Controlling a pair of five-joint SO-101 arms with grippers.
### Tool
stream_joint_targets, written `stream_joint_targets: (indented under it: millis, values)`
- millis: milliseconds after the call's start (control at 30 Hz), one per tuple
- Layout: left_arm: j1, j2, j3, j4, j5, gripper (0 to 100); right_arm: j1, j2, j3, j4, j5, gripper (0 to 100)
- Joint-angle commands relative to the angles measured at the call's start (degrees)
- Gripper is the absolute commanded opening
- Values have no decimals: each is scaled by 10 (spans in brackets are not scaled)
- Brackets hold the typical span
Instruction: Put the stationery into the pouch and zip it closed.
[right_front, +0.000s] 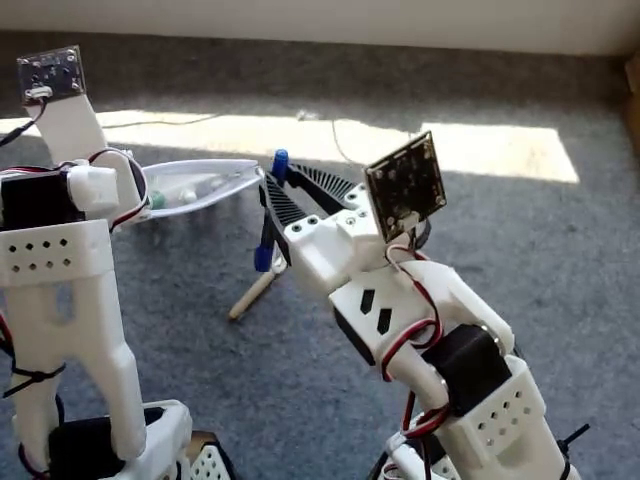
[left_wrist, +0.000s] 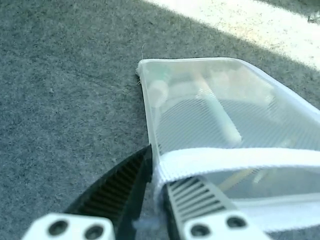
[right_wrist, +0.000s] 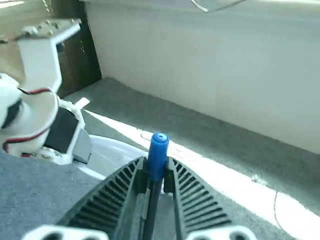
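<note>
Left gripper (left_wrist: 156, 172) clamped on rim of pouch (left_wrist: 225, 115). Clear pouch stretches away past fingertips over carpet (left_wrist: 60, 100). White marker (left_wrist: 217, 112) inside pouch. Right gripper (right_wrist: 156, 162) closed on blue-capped pen (right_wrist: 158, 147), cap poking out beyond fingertips, just beside pouch.

A grey, short-piled carpet (right_front: 560, 260) covered the floor. A broad band of sunlight (right_front: 500, 150) lay across it towards the far side, bright and hard-edged, while the nearer carpet sat in shade. Beyond the band a plain, pale wall (right_front: 400, 20) rose from the carpet. A thin cable (right_front: 338, 138) trailed over the lit strip. In the right wrist view, a dark brown wooden panel (right_wrist: 75, 45) stood just beside the wall.
</note>
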Motion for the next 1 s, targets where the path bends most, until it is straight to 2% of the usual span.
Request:
stream_joint_targets:
  millis: [0,200,567,833,967]
  values:
    - [17,-10,-29,3,0,7,-30,-12,-49,-36,7,30]
    - [15,-10,-29,3,-1,7,-77,-12,-44,-129,94,30]
    - [15,-9,-29,3,-2,7,-95,-7,-30,-237,102,30]
    - [14,-8,-29,3,-2,7,-93,66,-15,-287,104,30]
    - [14,-10,-17,-2,-3,7,-93,95,-15,-299,166,30]
